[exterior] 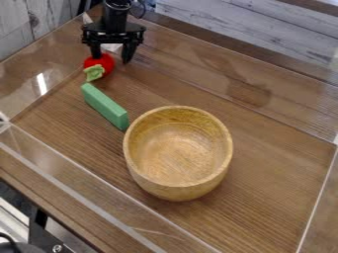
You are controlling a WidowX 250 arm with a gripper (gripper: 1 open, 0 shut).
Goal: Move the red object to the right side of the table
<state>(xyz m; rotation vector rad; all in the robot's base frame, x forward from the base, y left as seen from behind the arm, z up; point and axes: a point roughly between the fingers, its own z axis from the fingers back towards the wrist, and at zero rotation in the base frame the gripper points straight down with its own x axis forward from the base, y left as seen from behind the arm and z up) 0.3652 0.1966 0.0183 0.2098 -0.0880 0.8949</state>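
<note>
While the arm reaches down at the far left of the table [284, 168], its black claw [113, 51] hangs with both fingers spread wide, tips pointing steeply downward. Nothing is held between them. The left finger [93, 47] comes down right above the red object [97, 69] — whether it touches the toy I cannot tell — and the right finger [132, 49] stands just to the right of it, over bare wood.

That red object, a small rounded toy with a bit of green on its near side, sits on the tabletop in the far left part, close to the clear left wall [30, 74]. Just in front of it, a little nearer and to the right, lies a green block [105, 105], long and flat, angled so that its near end points towards the middle of the table.

Further right and nearer stands a wooden bowl [179, 151] — round, upright and much bigger than the toy. It is apart from the green block, though close to its near end. Low clear walls edge the tabletop on every side.
</note>
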